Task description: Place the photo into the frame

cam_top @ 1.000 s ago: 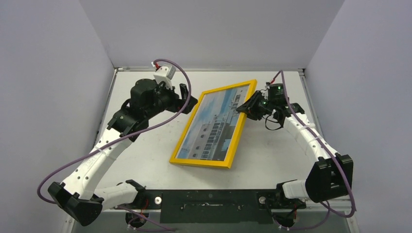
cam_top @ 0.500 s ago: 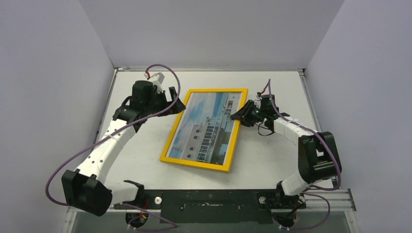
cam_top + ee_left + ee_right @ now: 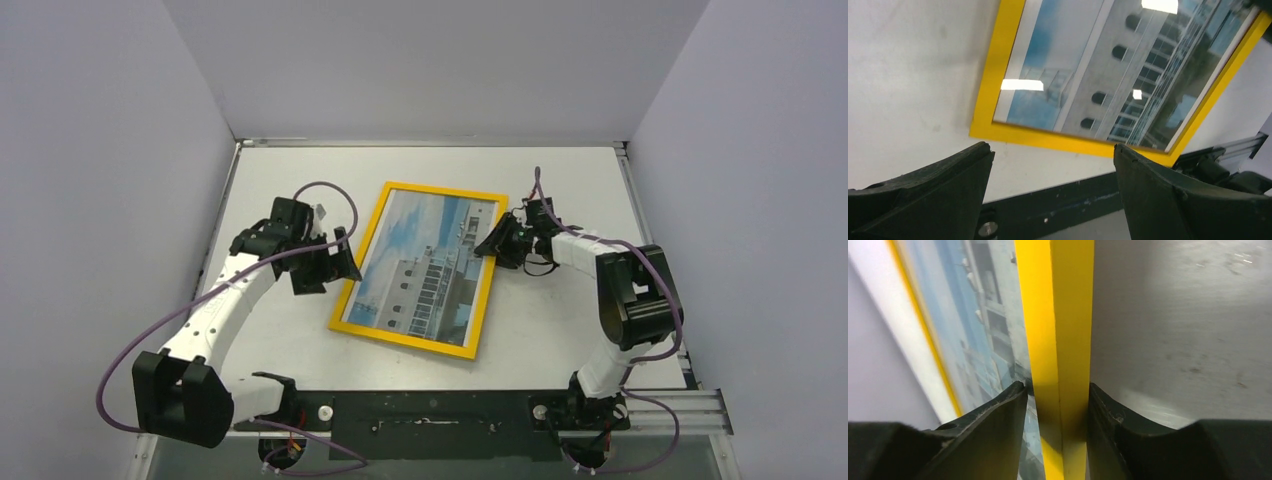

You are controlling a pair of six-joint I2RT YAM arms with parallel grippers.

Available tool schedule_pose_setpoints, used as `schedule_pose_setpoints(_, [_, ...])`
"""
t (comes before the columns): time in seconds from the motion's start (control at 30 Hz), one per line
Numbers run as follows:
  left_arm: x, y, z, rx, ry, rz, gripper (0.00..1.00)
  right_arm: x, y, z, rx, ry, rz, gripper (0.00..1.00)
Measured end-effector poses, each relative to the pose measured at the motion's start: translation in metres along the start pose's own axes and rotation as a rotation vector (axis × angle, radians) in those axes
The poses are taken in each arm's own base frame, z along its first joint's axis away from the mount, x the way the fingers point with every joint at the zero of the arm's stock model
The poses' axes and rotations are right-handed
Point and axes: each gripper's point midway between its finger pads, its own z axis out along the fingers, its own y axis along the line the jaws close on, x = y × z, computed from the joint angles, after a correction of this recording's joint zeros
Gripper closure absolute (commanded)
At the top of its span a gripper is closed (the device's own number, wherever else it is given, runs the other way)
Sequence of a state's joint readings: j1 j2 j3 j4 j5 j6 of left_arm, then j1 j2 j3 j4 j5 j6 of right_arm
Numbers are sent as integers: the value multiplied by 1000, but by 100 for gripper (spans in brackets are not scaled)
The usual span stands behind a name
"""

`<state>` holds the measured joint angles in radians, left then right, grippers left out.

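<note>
White table (image 3: 560,170) is bearing the frame (image 3: 400,339), tilted, its right side still raised, with the photo (image 3: 425,265) inside. Right gripper (image 3: 497,243) is straddling its right rim, pinching or loose I cannot tell. Left gripper (image 3: 330,265) is hovering apart, empty. Seemingly lowering the frame; next, bringing the left gripper to its left rim.

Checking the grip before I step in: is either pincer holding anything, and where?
Right pincer straddles the frame's right rail toward its far end; whether it actually clamps cannot be told. Left pincer is open, empty.
</note>
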<state>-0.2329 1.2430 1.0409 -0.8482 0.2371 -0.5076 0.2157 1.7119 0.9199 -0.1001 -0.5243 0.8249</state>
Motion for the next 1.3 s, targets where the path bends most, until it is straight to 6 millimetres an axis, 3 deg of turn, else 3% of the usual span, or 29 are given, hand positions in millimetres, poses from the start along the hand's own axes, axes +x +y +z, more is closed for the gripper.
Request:
schedule_pose_setpoints(0.13, [48, 19, 1, -36, 146, -40, 10, 10, -28, 2, 125, 27, 12, 42])
schedule_pose_setpoints(0.23, [79, 30, 3, -53, 250, -76, 10, 8, -32, -3, 163, 24, 8, 33])
schedule_pose_setpoints(0.43, [96, 31, 6, -52, 337, -111, 10, 6, -45, -16, 274, 16, -12, 25])
schedule_pose_setpoints(0.5, [97, 29, 9, -43, 354, -121, 22, 4, -52, -24, 330, 8, -19, 25])
schedule_pose_setpoints(0.6, [98, 27, 14, -37, 374, -144, 60, -5, -51, -36, 384, -12, -39, 29])
schedule_pose_setpoints(0.67, [99, 27, 19, -40, 396, -157, 74, -19, -41, -42, 389, -46, -57, 31])
schedule_pose_setpoints(0.9, [111, 26, 27, -64, 458, -132, 82, -77, 6, -55, 342, -204, -110, 32])
schedule_pose_setpoints(1.03, [127, 27, 28, -103, 496, -112, 82, -99, 10, -40, 351, -222, -112, 34])
schedule_pose_setpoints(1.17, [147, 31, 34, -171, 550, -66, 83, -121, 6, -3, 366, -202, -108, 41])
schedule_pose_setpoints(1.3, [148, 43, 47, -250, 560, -65, 83, -133, -5, 30, 385, -180, -98, 43])
